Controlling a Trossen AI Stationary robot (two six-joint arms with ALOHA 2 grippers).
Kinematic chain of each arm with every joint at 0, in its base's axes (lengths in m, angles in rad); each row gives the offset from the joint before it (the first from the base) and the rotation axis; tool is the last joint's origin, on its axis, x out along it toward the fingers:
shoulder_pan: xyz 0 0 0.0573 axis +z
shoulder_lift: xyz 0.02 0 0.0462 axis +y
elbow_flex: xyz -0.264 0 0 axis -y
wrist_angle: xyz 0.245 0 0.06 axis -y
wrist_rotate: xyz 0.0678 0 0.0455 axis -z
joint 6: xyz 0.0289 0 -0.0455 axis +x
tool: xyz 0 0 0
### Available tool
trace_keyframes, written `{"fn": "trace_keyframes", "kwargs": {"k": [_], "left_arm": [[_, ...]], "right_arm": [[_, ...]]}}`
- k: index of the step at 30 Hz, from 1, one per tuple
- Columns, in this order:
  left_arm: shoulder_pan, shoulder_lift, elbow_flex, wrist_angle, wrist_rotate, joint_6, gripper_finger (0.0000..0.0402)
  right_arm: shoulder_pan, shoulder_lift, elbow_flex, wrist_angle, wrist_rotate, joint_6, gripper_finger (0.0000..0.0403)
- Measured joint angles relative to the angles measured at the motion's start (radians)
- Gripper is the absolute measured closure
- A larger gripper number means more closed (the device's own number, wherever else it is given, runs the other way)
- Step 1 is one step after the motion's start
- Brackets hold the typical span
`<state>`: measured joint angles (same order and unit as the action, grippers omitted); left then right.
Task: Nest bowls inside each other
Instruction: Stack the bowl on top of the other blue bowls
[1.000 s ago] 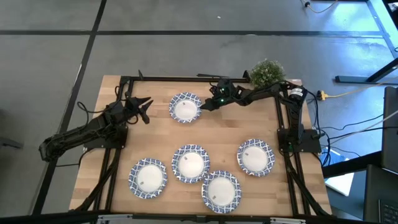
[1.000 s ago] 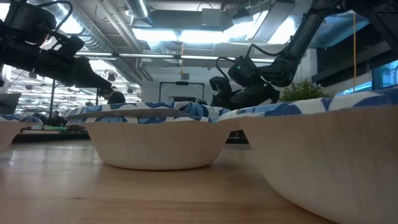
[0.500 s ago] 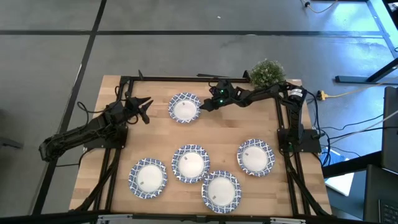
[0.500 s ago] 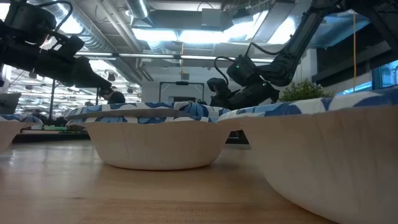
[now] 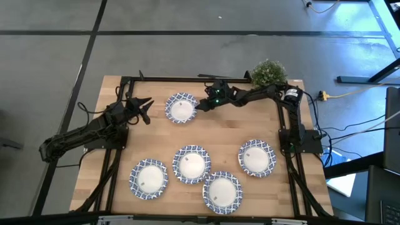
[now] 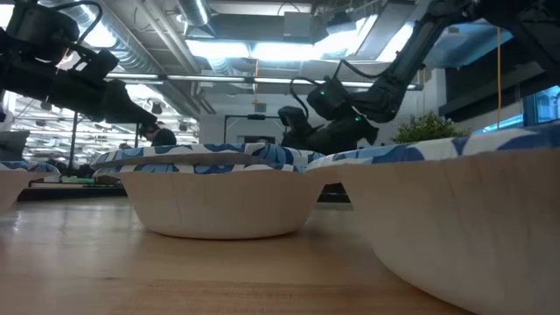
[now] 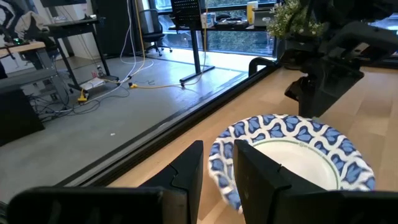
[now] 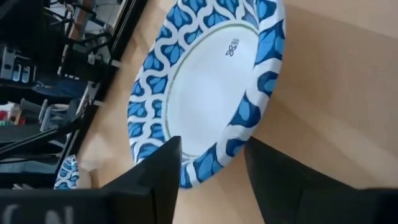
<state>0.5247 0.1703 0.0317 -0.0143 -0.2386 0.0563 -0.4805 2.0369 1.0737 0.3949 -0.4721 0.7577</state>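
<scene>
The far bowl point(image 5: 181, 107), white with a blue-and-white rim, sits on its base near the table's far edge. My right gripper point(image 5: 197, 106) is open at that bowl's right rim, and the rim point(image 8: 217, 152) shows between its two fingers. My left gripper point(image 5: 147, 107) is open just left of the same bowl point(image 7: 292, 155), a short gap away. Several more bowls stand separately toward the near edge: point(image 5: 149, 178), point(image 5: 191, 164), point(image 5: 221, 192), point(image 5: 257, 157). My right gripper meets the far bowl at its right rim point(image 8: 239, 127), coming nearly level from the table's right. The rim lies in the gap between the open fingers point(image 8: 158, 171). Which surface touches it cannot be told. The bowl stays on the table.
A small green potted plant point(image 5: 269, 72) stands at the far right corner behind the right arm. Black frame rails run along the table's left, right and far sides. Bare wood lies between the far bowl and the near group. In the low view, near bowls point(image 6: 219, 197) block the table's middle.
My right gripper has moved toward the table's left, and the far bowl has slid a little leftward along the table with it, toward my left gripper. The other bowls have stayed in place.
</scene>
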Motion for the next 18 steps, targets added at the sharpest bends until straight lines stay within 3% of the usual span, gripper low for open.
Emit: {"fn": "trace_keyframes", "kwargs": {"k": [4, 10, 18], "left_arm": [[0.0, 0.0, 0.0, 0.0, 0.0, 0.0, 0.0319], [0.0, 0.0, 0.0, 0.0, 0.0, 0.0, 0.0319], [0.0, 0.0, 0.0, 0.0, 0.0, 0.0, 0.0319]], "right_arm": [[-0.001, 0.0, 0.044, -0.075, 0.0, -0.042, 0.0276], [-0.001, 0.0, 0.063, -0.09, -0.008, -0.109, 0.0391], [-0.001, 0.0, 0.063, -0.094, -0.026, -0.108, 0.0387]]}}
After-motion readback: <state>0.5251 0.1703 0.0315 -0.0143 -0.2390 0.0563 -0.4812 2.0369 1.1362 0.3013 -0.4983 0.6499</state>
